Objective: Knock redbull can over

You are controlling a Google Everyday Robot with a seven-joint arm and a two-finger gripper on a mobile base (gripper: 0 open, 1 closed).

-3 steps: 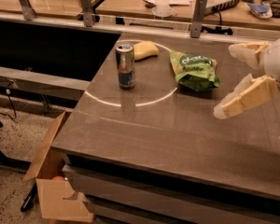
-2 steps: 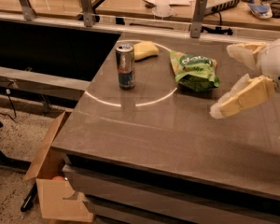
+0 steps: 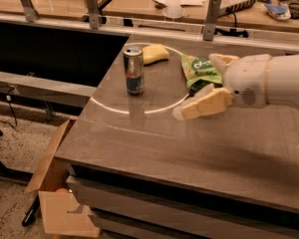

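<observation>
- Redbull can [image 3: 134, 71] stands upright on the desk [image 3: 164, 143], towards the far left corner as the camera sees it and a little in from the left edge. It is not yet knocked over.
- Its long axis is vertical, with the shiny top up, so it looks easy to tip with a sideways push high on its wall.
- The claw [image 3: 197, 86] hovers over the middle of the desk, nearer the far edge. Its two fingers are spread apart and hold nothing.
- From the claw the can lies towards the left edge, well apart from it, with bare desk between them.
- A green snack bag [image 3: 199, 68] lies under and just behind the claw. A yellow sponge [image 3: 154, 54] sits just beyond the can, towards the far edge.
- My judgement: the coming move is a sweep towards the left edge, high enough to clear the bag and meet the can's upper half.
- A low push might only slide the can.
</observation>
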